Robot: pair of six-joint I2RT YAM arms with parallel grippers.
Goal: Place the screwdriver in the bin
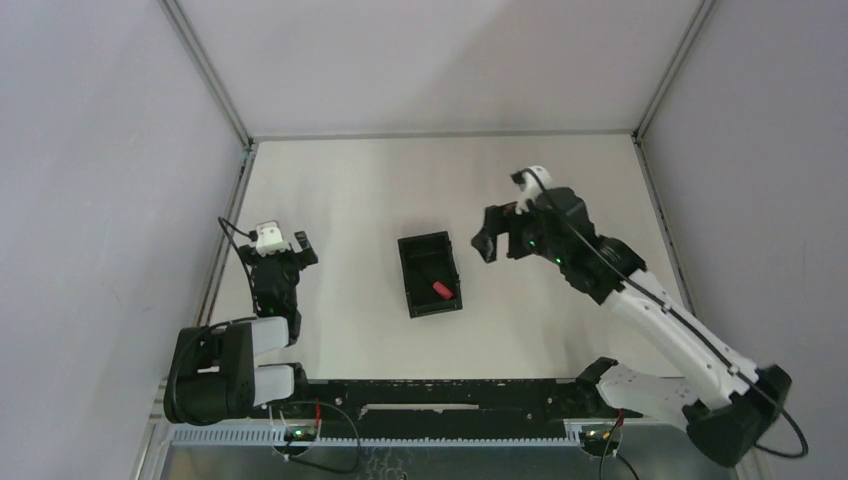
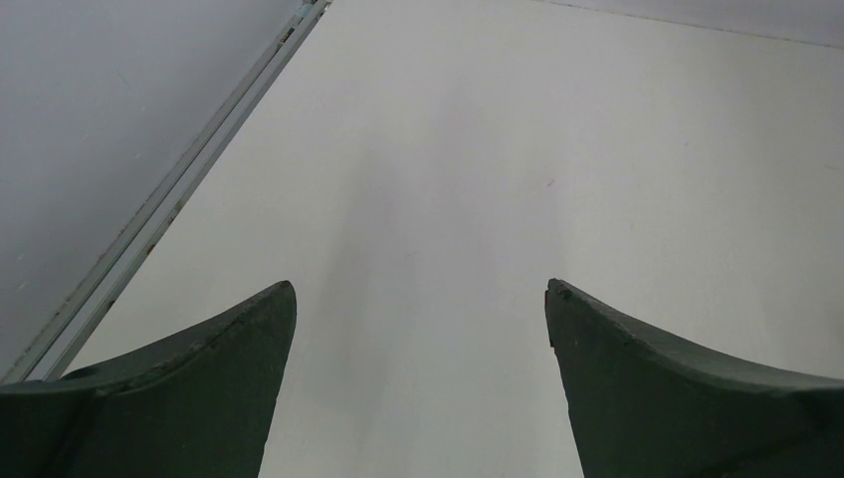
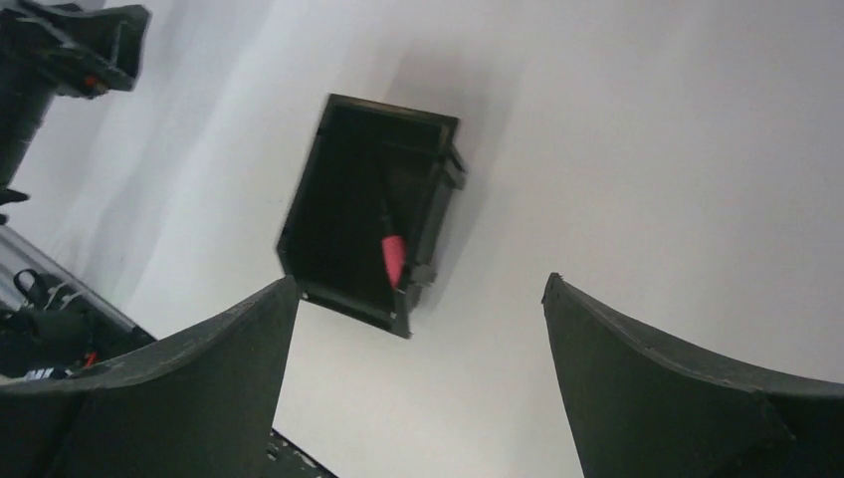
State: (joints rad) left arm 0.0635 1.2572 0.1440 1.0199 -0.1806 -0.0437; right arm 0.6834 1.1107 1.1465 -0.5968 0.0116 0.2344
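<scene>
The black bin [image 1: 412,290] stands in the middle of the table. The screwdriver [image 1: 441,290] lies inside it, its red-pink handle near the bin's right wall; the dark shaft is hard to make out. In the right wrist view the bin [image 3: 318,229] sits ahead and to the left, with the screwdriver [image 3: 393,259] inside. My right gripper [image 1: 486,245] is open and empty, raised to the right of the bin; it also shows in its own view [image 3: 418,299]. My left gripper [image 1: 285,243] is open and empty at the table's left side, over bare table [image 2: 420,299].
A metal rail [image 1: 222,250] runs along the table's left edge, close to my left gripper. Grey walls enclose the table on three sides. A black bar [image 1: 440,395] with cables lies along the near edge between the arm bases.
</scene>
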